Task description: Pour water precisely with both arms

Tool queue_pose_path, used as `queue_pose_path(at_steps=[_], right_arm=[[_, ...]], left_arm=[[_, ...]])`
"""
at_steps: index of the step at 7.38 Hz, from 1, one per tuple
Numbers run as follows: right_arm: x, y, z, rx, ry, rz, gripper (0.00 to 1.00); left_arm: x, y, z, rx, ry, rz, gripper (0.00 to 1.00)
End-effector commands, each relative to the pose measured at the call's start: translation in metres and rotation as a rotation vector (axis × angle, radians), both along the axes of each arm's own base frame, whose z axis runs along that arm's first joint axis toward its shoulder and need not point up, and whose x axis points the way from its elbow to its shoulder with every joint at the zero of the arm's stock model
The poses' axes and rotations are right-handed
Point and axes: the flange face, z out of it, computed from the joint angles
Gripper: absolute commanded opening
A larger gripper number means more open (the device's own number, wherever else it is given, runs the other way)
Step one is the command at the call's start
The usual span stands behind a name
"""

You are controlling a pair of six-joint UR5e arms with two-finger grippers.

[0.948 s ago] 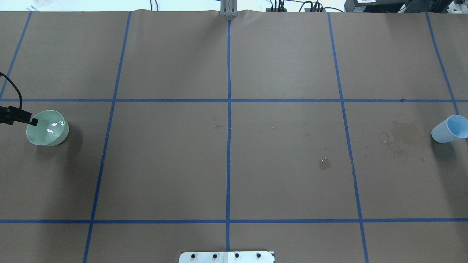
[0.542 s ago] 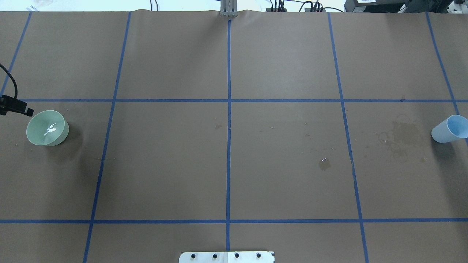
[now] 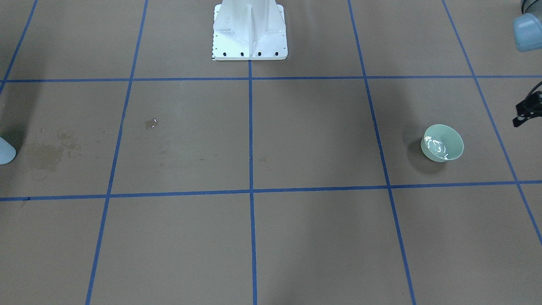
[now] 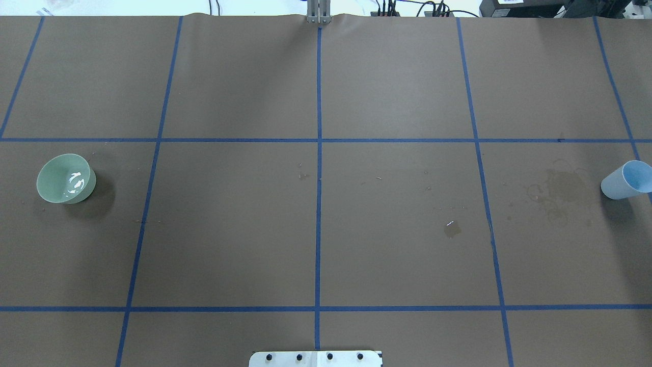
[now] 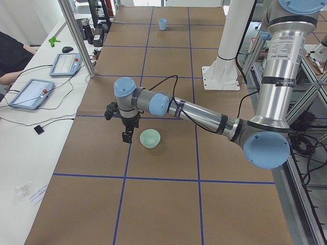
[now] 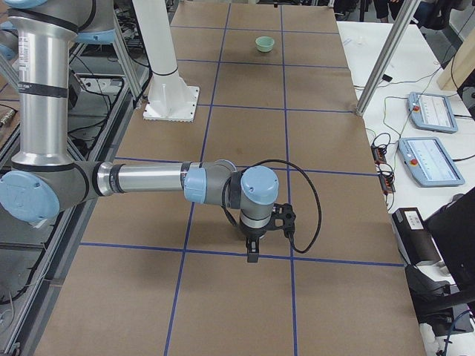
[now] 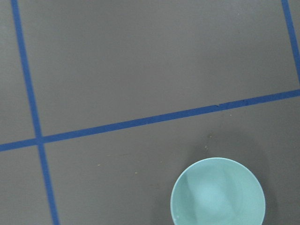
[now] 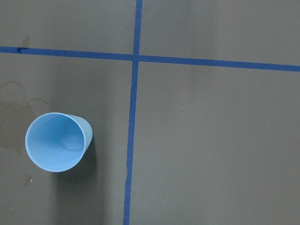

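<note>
Inside the pale green bowl [image 4: 65, 179], the water [image 4: 74, 181] is glinting as a few white, rippled patches. That bowl is standing upright on the brown paper-covered table [image 4: 229, 229], towards the end on the robot's left. Near it but clear of it, the left gripper [image 5: 127, 137] is hanging above the paper with its fingers pointing down. Its jaws are wide open, and nothing is showing between them. The left arm [image 5: 199, 115] is reaching out high over the table. Well apart, at the opposite end, a light blue cup [image 4: 625, 180] is standing upright beside dull brownish stains [image 4: 560, 187]. A small wet spot [image 4: 452, 228] is glinting between the two vessels, nearer the cup. The right gripper [image 6: 252, 256] is pointing down from the right arm [image 6: 148, 180]; its jaws are wide open.
</note>
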Motion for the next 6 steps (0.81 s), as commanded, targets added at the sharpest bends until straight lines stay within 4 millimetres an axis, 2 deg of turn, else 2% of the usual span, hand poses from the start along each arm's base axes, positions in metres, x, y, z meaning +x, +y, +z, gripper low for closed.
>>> queue_pose_path(at_steps=[1,2,3,4,5,6], right_arm=[[-0.001,-0.003,-0.005,0.01,-0.017,0.001,1.0],[-0.001,-0.006,-0.009,0.017,-0.016,0.002,1.0],[0.0,-0.006,-0.008,0.014,-0.016,0.004,1.0],[0.0,-0.006,-0.008,0.011,-0.016,0.004,0.99],[0.0,-0.003,-0.004,-0.003,-0.017,0.005,1.0],[-0.001,0.0,-0.003,-0.007,-0.017,0.005,1.0]], left_arm=[[-0.06,-0.002,0.032,-0.112,0.041,-0.031,1.0],[-0.059,0.013,0.088,-0.131,0.097,0.032,1.0],[-0.069,0.039,0.136,-0.137,0.101,0.031,1.0],[-0.077,0.062,0.156,-0.094,0.101,0.011,1.0],[-0.077,0.066,0.158,-0.102,0.101,-0.006,1.0],[-0.078,0.065,0.147,-0.118,0.094,-0.047,1.0]])
